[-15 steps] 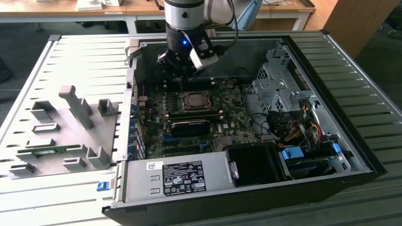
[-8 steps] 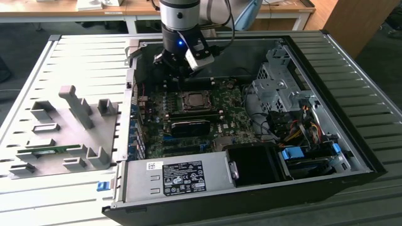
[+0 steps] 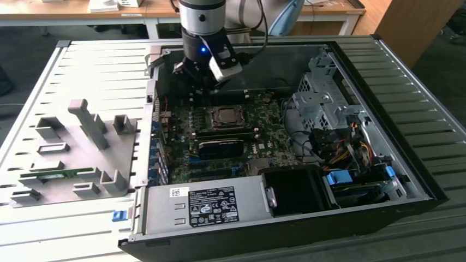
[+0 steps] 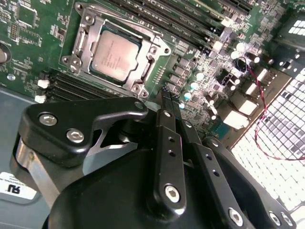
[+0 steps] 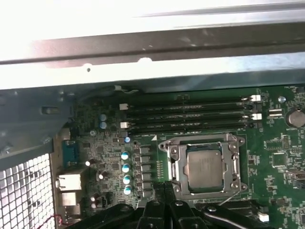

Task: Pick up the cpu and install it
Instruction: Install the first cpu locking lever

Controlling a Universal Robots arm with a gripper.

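Your flat square silver-topped cpu (image 4: 114, 52) already sits in the black metal-framed socket (image 5: 206, 168) on the green motherboard (image 3: 240, 136), so install looks done. The black two-finger gripper (image 4: 167, 98) has fingers pressed together w/ nothing between, hovering just beside the socket.

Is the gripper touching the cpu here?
Apart. In the second wrist view the shut gripper ends short of the cpu, which lies in its socket.

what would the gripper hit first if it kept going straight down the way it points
Probably the green motherboard beside the socket, not the cpu seated in it; the shut gripper points just off the socket frame, though depth is unclear.
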